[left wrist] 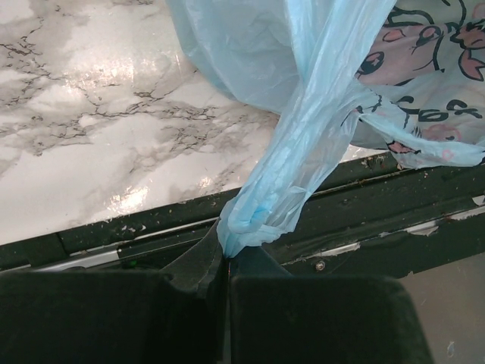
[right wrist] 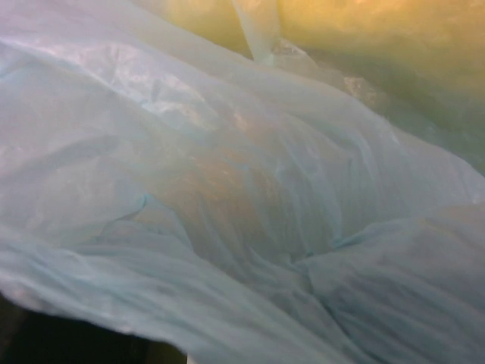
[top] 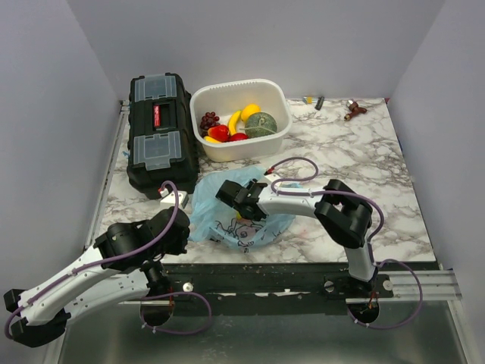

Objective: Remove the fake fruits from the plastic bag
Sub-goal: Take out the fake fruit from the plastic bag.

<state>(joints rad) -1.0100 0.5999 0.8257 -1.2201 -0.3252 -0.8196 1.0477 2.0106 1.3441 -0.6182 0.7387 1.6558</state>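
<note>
Left pincer [left wrist: 226, 254] pinches a twisted strand of the plastic bag [top: 250, 231] just past the near edge of the counter [top: 356, 167], forearm low and slanting in from the left. Right pincer [top: 227, 193] is buried in bag film, its spread not discernible, elbow folded. Beyond it the fake fruits [top: 260, 123] lie in a white tub [top: 242, 150]; marbled counter extends to its right.

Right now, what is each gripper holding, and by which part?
Left gripper: the plastic bag, pinched by a twisted strip of its film, likely a handle. Right gripper: pressed into the bag, fingers hidden, so cannot tell.
</note>
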